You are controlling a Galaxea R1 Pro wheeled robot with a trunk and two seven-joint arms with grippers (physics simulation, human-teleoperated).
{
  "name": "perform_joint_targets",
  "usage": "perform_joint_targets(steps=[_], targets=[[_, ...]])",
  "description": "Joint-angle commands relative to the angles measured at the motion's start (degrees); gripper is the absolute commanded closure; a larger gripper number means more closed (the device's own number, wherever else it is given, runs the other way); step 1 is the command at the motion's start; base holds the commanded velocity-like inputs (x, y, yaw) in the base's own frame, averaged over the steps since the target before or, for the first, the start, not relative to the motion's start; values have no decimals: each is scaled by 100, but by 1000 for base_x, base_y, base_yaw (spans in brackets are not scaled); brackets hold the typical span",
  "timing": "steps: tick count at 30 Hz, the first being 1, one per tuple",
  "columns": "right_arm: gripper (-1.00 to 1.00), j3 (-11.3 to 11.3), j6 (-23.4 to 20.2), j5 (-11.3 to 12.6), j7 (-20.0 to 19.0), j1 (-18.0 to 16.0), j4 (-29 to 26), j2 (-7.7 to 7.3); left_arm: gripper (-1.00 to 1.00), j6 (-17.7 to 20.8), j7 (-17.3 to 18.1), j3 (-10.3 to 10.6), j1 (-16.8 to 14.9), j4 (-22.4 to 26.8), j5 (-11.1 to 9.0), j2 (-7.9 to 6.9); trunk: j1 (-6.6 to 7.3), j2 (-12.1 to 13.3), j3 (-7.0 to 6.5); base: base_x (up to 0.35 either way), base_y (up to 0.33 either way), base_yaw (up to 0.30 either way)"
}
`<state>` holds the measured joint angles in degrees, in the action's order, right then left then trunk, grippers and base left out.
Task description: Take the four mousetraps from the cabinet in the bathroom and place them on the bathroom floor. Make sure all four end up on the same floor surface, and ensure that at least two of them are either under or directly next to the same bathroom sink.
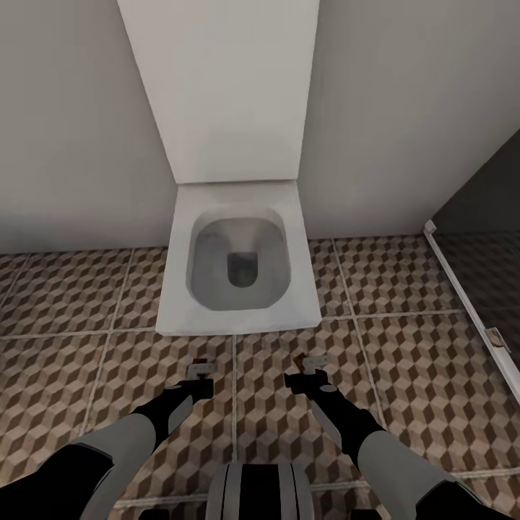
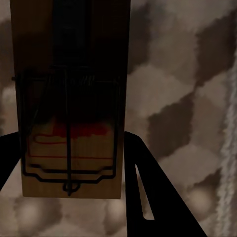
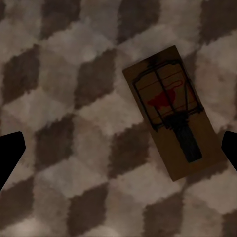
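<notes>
Mousetraps: one (image 2: 69,106) clamped in left gripper (image 1: 201,370) for carrying, another (image 3: 173,112) lying freed on bathroom floor (image 1: 419,375) under spread-open right gripper (image 1: 312,364), before toilet (image 1: 238,267).

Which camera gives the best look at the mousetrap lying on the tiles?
The right wrist view: the whole mousetrap lies flat on the patterned floor, its wire and red mark clear. The head view shows only a small reddish bit by the right claw. The left wrist view shows a different trap.
</notes>
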<state>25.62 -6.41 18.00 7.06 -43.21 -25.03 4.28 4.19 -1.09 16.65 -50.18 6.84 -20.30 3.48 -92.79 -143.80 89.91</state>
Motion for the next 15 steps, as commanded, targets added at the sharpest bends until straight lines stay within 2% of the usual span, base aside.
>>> perform_joint_targets(steps=[1, 15], targets=[[-100, 48, -27, 46, 50, -3, -11, -4, 100, 29, -22, 49, 0, 10, -35, 0, 1, -1, 3, 0, 0, 0], [-100, 48, -29, 46, 50, -4, -11, -1, 100, 29, -22, 49, 0, 10, -35, -5, 1, -1, 3, 0, 0, 0]])
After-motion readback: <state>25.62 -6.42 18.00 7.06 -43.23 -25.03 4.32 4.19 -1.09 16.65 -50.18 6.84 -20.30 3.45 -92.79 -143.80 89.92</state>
